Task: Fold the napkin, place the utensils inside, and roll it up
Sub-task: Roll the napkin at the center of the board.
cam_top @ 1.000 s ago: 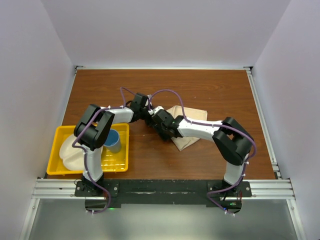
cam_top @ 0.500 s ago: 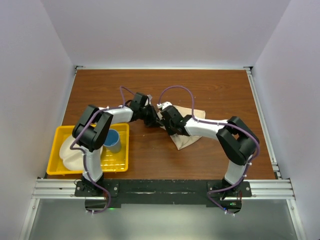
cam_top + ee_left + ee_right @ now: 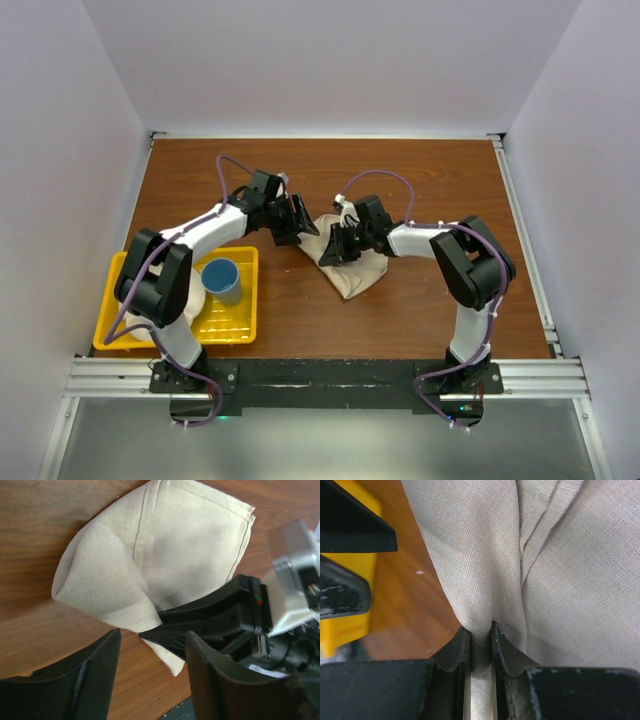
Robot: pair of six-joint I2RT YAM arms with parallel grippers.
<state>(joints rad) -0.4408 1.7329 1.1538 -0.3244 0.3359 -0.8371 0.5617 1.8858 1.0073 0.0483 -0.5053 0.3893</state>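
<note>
The soft, light beige cloth napkin (image 3: 165, 545) is lying bunched mid-way across the brown wooden table (image 3: 420, 180), with the right gripper (image 3: 480, 635) pinching one limp fold and the left gripper (image 3: 152, 639) hanging open beside it, probably best taking a hemmed corner.

The left gripper (image 3: 298, 222) is drawn back to the left, away from the napkin (image 3: 355, 275), and its jaws are parted where they were closed a second ago. The right gripper (image 3: 480, 640), spread wide before, is now clamped on a raised fold of the cloth. The napkin is pulled leftward and bunched. The left elbow is swung outward, so the blue cup (image 3: 222, 280) is uncovered.
</note>
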